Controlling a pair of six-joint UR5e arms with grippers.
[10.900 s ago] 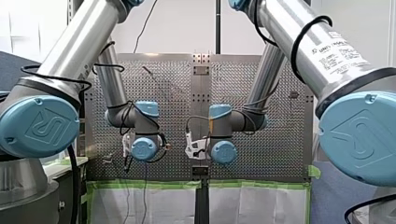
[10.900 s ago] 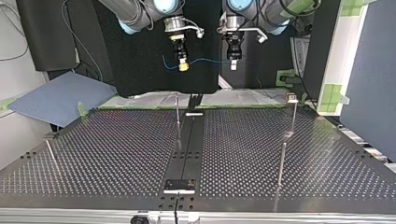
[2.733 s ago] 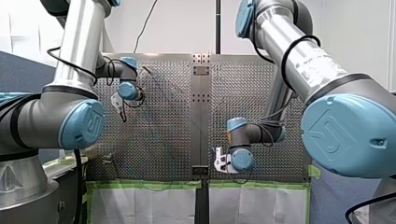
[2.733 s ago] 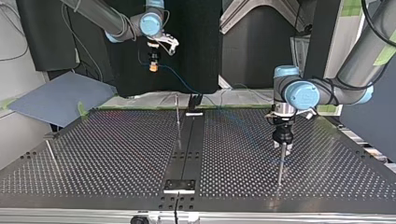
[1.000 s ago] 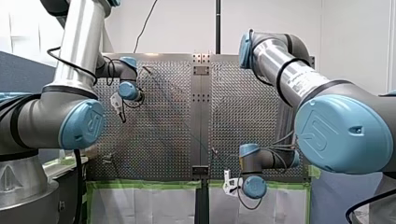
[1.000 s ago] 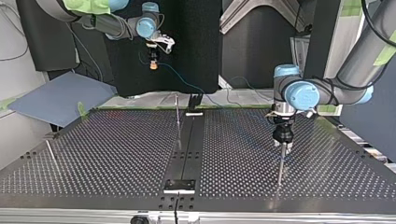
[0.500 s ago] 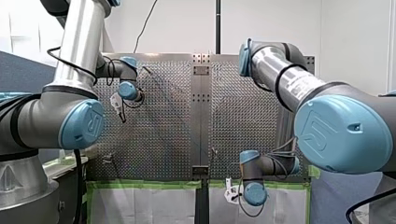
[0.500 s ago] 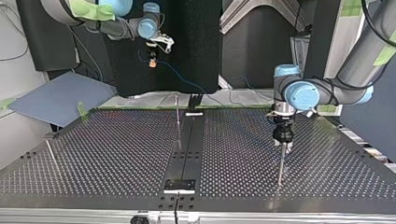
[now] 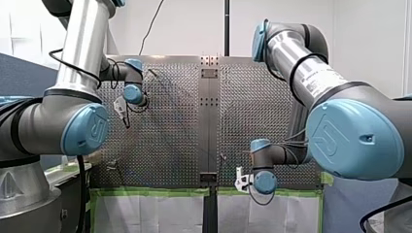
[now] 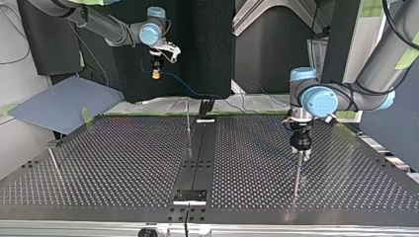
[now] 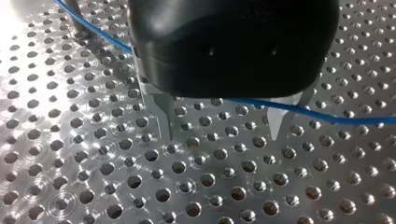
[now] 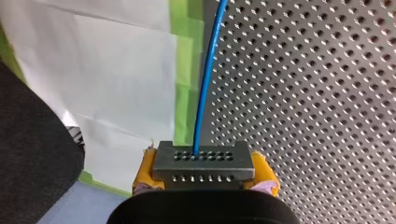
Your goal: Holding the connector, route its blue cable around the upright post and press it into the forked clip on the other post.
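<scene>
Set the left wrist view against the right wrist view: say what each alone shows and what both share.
Left wrist view only: my left gripper, its metal fingers standing apart. Right wrist view only: the grey connector clamped in my right gripper between yellow pads, plus green tape and white paper. Both: the blue cable over the perforated table.

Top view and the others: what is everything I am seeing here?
table: one, silver, perforated.
black strip: one, down the table's middle.
posts: four, thin metal; one beside the strip, two at the top view's right, one at its left.
connector: one, grey, in the right gripper.
blue cable: one, from the connector, passing the left gripper's fingers.
sheet: one, blue-grey, off the table, top view's left.
green tape: strips, table's edge.
arms: two, silver, blue caps.
left gripper: open, low over the table.
right gripper: yellow pads, shut on the connector.
</scene>
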